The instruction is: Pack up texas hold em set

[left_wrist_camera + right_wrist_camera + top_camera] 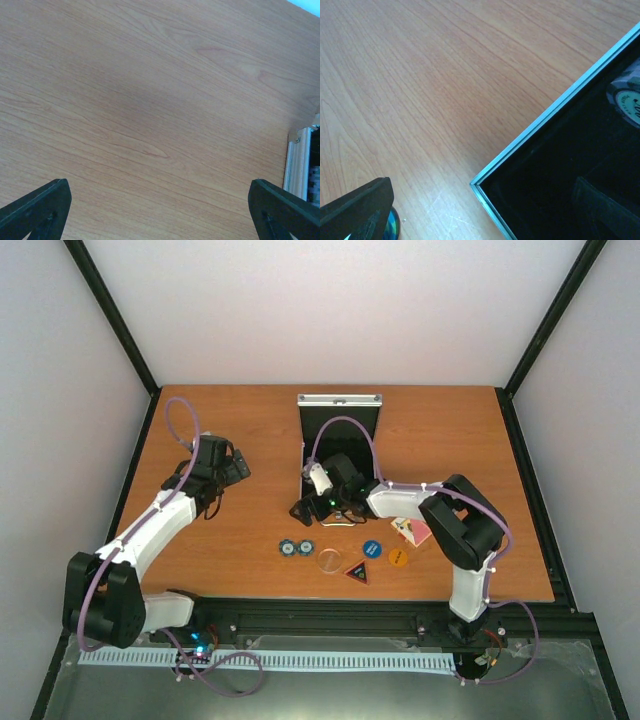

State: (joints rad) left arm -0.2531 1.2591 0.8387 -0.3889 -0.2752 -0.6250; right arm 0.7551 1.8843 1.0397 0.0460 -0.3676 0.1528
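Observation:
The silver case (340, 400) lies open at the back middle of the table, showing its black lining. In the right wrist view its near corner (481, 184) sits between my fingers, and a row of chips lies inside. My right gripper (312, 502) (480, 210) is open and empty, straddling that corner. Two chips (296, 548), a clear disc (328, 561), a triangular button (357, 573), a blue button (372, 549), an orange button (398, 557) and the red card deck (412, 531) lie in front of the case. My left gripper (238, 468) (160, 210) hangs open over bare wood.
The wooden table (250, 420) is bordered by a black frame and white walls. The case's left edge (297, 160) shows at the right of the left wrist view. A blue-green chip edge (393, 226) peeks from under my right gripper's left finger.

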